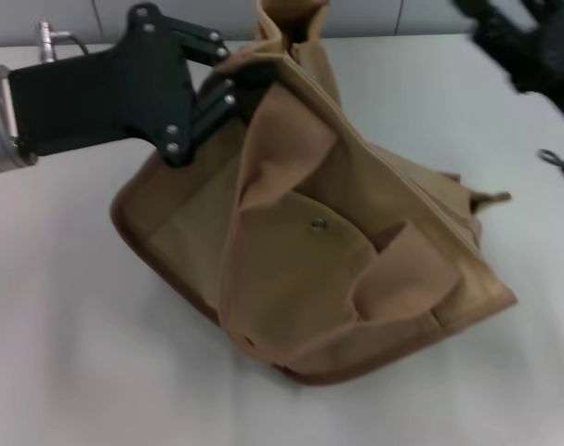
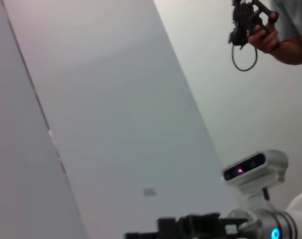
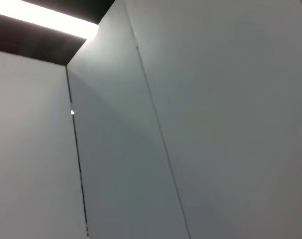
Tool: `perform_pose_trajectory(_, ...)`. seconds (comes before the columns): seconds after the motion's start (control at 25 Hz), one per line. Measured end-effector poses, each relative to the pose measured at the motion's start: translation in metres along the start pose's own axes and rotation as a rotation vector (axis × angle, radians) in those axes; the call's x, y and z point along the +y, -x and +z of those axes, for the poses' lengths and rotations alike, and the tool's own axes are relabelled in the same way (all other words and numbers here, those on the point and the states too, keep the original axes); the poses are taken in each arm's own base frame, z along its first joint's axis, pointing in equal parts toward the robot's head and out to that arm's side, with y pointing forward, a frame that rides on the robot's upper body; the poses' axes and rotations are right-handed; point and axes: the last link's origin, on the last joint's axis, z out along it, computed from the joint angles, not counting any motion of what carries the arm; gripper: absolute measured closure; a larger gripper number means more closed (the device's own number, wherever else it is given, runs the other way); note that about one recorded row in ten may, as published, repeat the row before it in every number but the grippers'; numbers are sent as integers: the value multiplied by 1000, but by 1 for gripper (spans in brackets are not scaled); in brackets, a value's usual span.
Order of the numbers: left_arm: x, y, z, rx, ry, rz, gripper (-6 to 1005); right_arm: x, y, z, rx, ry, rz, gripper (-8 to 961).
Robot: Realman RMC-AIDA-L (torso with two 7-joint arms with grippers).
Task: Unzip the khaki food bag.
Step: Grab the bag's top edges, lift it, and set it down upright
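Note:
The khaki food bag lies tipped on the white table, with its front pocket and silver snap facing up. One strap handle is pulled up at the back. My left gripper reaches in from the left and is shut on the bag's upper edge by that handle. A fabric tab sticks out at the bag's right end. I cannot make out the zipper pull. My right gripper hangs blurred at the far right, apart from the bag.
A thin dark cable sticks out by my right gripper. The left wrist view shows wall, a silver robot arm with a camera and black gripper parts, and a person's hand holding a black device. The right wrist view shows wall and a ceiling light.

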Motion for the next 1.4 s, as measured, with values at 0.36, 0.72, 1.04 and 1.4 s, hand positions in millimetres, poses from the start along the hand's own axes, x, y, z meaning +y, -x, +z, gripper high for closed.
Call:
perform_pose_trajectory(0.36, 6, 5, 15, -30, 50, 1, 969, 25, -24, 37, 68, 160, -75, 123)
perform_pose_trajectory(0.72, 5, 5, 17, -34, 47, 21, 969, 30, -32, 21, 171, 236, -99, 123)
perform_pose_trajectory(1.04, 3, 1, 17, -28, 42, 54, 969, 23, -29, -9, 280, 211, -25, 123)
perform_pose_trajectory(1.4, 12, -3, 26, -34, 129, 149, 970, 13, -9, -12, 210, 150, 103, 123)
